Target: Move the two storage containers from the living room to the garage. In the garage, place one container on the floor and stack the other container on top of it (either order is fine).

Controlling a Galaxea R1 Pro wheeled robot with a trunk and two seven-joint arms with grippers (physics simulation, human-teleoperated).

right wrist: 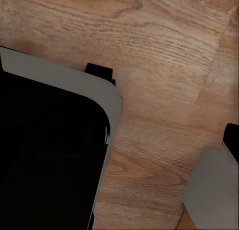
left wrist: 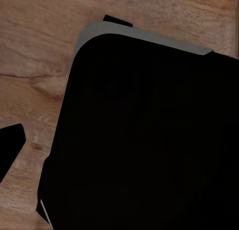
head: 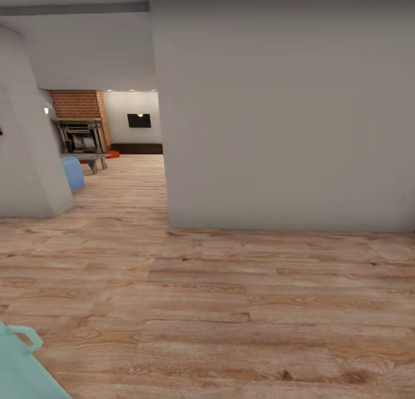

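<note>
OK, head view: wood-plank floor (head: 219, 307) across the lower half, a big grey wall block (head: 288, 117) at 1 o'clock, a second grey wall (head: 26, 145) at 9 o'clock. The gap between them opens into the living room (head: 124, 134) at about 11 o'clock: brick fireplace (head: 80, 120), black TV (head: 139, 121) on the far wall, blue sofa edge (head: 73, 171), low grey table (head: 92, 159). A small orange-red patch (head: 113, 154) sits on the floor just beside the table, far off; probably one of the storage containers, too small to confirm. A pale teal shape (head: 17, 364) at 7 o'clock, cut by the frame edge.

Left wrist view: a dark rounded-corner panel with a grey rim (left wrist: 144, 140), apparently robot body, over plank floor (left wrist: 40, 51). A black tip (left wrist: 11, 145) at 9 o'clock. Can't tell whether the left pincer is apart or together.

Right wrist view: same sort of dark panel with grey rim (right wrist: 50, 150) at 8 o'clock, plank floor (right wrist: 159, 65) beyond, a grey block (right wrist: 211, 190) at 4 o'clock. Right pincer state: can't tell either.
</note>
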